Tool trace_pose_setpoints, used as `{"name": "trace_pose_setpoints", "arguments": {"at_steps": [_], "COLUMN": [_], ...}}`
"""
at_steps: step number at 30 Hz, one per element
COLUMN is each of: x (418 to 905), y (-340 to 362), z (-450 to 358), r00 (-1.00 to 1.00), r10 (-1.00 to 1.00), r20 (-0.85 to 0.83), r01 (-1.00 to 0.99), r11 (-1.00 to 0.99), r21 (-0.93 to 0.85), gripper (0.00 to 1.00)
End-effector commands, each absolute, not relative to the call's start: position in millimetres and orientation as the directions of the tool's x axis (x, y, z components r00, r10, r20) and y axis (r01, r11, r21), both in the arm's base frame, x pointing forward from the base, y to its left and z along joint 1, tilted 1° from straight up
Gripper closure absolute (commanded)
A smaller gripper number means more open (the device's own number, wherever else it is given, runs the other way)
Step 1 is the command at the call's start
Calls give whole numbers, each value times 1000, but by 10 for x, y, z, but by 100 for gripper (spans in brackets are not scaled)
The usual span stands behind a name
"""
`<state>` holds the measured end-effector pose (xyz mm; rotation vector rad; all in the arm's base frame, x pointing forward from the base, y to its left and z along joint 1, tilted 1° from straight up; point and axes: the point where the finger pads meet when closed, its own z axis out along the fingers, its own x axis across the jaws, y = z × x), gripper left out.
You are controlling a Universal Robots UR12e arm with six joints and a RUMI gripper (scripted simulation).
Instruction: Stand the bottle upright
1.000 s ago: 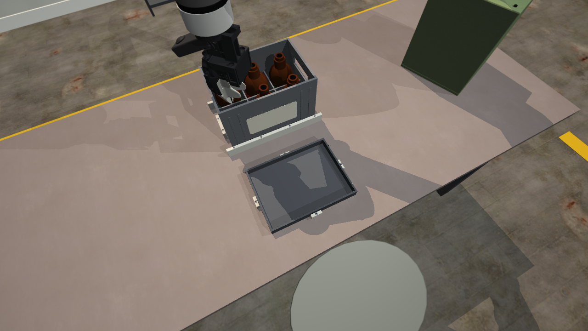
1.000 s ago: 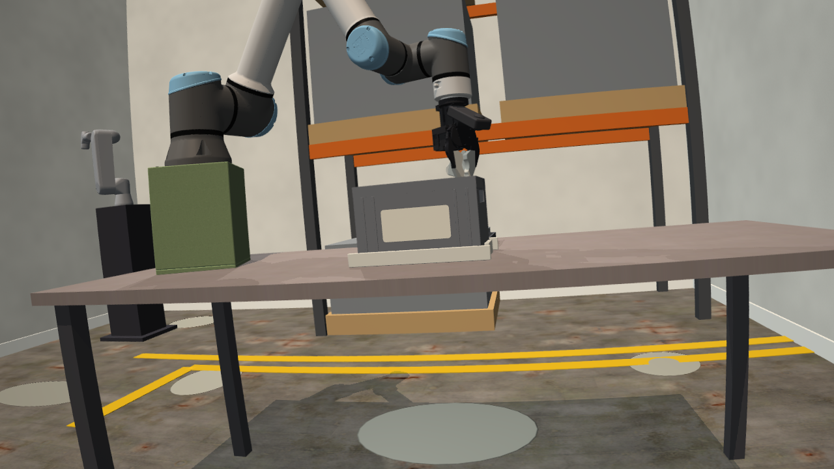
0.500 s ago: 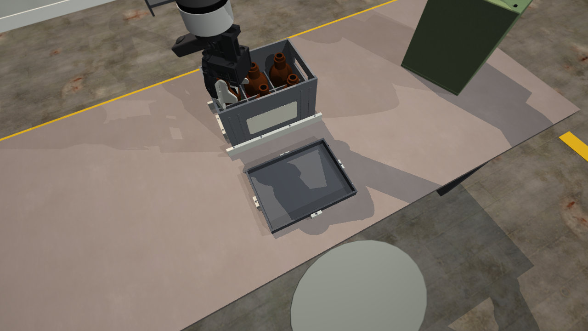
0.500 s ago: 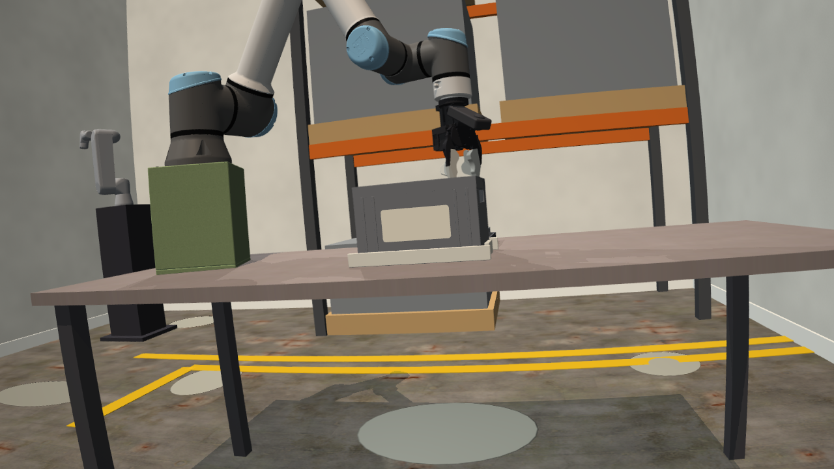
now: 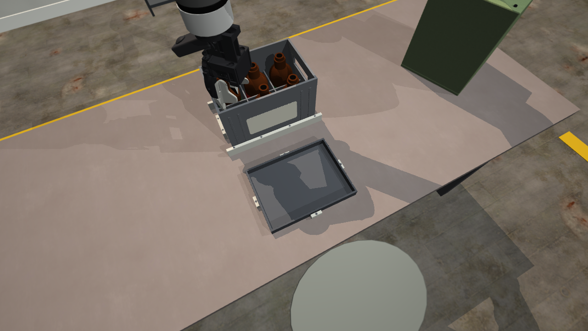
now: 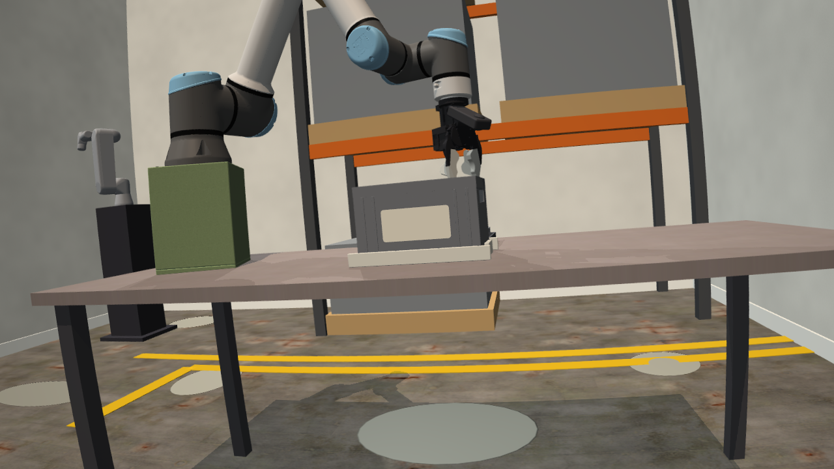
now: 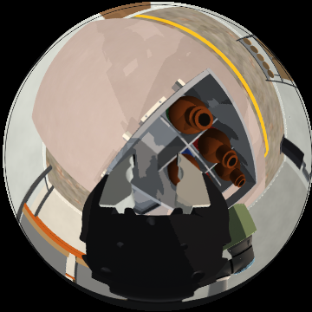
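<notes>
The dark grey crate [image 5: 265, 96] stands on the table and holds brown bottles in its compartments. Bottle necks show at the right end [image 5: 279, 65] and in the middle [image 5: 254, 74]. My gripper [image 5: 227, 91] hangs just above the crate's left end with its white fingers partly open and nothing between them. In the wrist view the fingers straddle a crate divider, and a brown bottle [image 7: 173, 169] is partly hidden behind the right finger. Other bottles [image 7: 191, 114] stand further along the crate. The dark tray [image 5: 301, 189] lies empty in front of the crate.
A white rail [image 5: 274, 134] runs along the crate's front foot, and another at its left end. A green pedestal [image 5: 456, 41] with the arm's base stands at the table's far right. A shelf rack [image 6: 495, 128] stands behind the table.
</notes>
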<state>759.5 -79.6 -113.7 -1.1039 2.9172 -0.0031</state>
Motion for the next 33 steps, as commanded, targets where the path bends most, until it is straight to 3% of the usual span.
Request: {"name": "trace_pose_setpoints", "arguments": {"at_steps": [1,33], "x": [7567,7588], "y": [-798,-813], "z": [-1161,-805], "r00": [-750,-750], "r10": [-661,-661], "r20": [-18,-21], "r01": [-661,-661], "r11": [750,750], "r21": [-7,-11], "gripper": [62,62]}}
